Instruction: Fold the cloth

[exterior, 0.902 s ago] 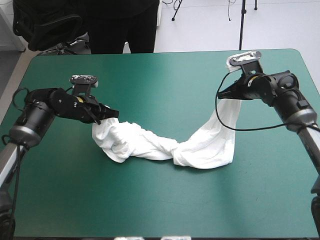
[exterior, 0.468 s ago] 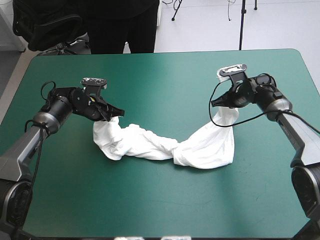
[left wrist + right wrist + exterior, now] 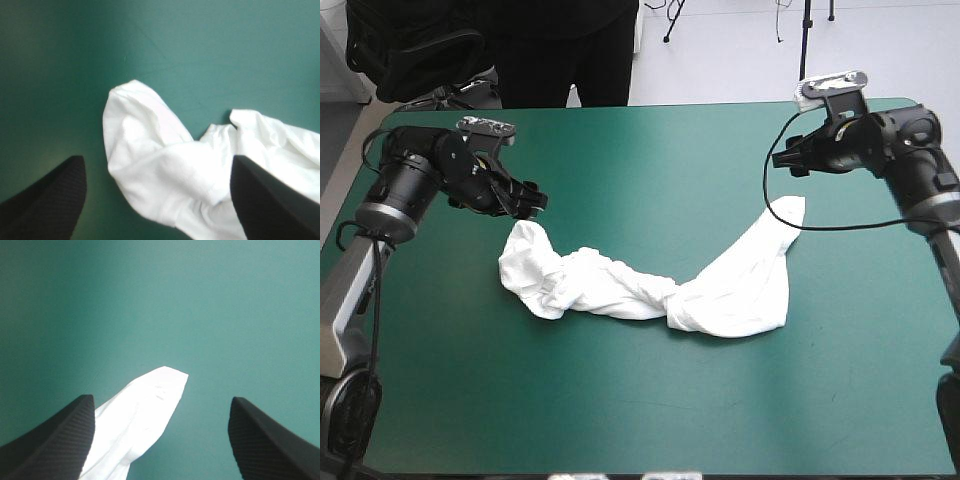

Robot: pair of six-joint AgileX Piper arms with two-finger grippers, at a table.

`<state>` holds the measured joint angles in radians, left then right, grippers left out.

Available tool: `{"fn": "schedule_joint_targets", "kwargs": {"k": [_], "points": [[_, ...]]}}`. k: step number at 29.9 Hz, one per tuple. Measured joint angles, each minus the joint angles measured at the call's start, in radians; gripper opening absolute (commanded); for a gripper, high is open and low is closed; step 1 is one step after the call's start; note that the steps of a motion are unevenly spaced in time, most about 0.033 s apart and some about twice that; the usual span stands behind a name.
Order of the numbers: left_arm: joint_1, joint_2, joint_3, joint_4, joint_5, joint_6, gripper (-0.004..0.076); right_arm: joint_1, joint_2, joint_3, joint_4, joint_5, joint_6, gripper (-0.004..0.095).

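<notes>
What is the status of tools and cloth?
Left tool open, near one T-shirt end. Right tool open, near other end. T-shirt twisted on table, not folded. No obstacle seen.

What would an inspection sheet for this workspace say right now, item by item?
Surface: teal-green cover, flat, bare around the cloth.
Job's things: T-shirt, white, lying twisted in a long strip across the middle of the table, unfolded, not held.
Clutter: nothing seen.
Grippers: left gripper fingers open, over the strip's left end, apart from it; right gripper fingers open, beyond the strip's right end, apart from it.
Cables: nothing seen beyond the robot's own.
Surroundings: a person in black and a black chair at the table's far edge.
</notes>
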<state>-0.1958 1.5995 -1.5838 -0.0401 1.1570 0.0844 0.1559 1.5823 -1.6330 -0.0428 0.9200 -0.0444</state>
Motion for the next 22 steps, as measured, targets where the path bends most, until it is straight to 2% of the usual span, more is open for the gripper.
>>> {"fn": "schedule_joint_targets", "kwargs": {"k": [2, 8, 13, 18, 22], "points": [[0.0, -0.019, -0.04, 0.002, 0.052, -0.003, 0.0584, 0.0, -0.061, -0.003, 0.005, 0.046, 0.0, 0.0698], [0.0, -0.142, 0.001, 0.015, 0.082, -0.045, 0.0584, 0.0, -0.221, 0.025, 0.029, 0.14, 0.001, 0.0698], [0.0, -0.26, 0.141, 0.088, 0.091, -0.094, 0.0584, 0.0, -0.361, 0.101, 0.073, 0.169, 0.001, 0.0698], [0.0, -0.276, 0.315, 0.119, 0.089, -0.133, 0.058, 0.0, -0.447, 0.191, 0.101, 0.186, -0.001, 0.0698], [0.0, -0.238, 0.415, 0.12, 0.013, -0.166, 0.0545, 0.0, -0.466, 0.222, 0.101, 0.207, -0.002, 0.0698]]}}
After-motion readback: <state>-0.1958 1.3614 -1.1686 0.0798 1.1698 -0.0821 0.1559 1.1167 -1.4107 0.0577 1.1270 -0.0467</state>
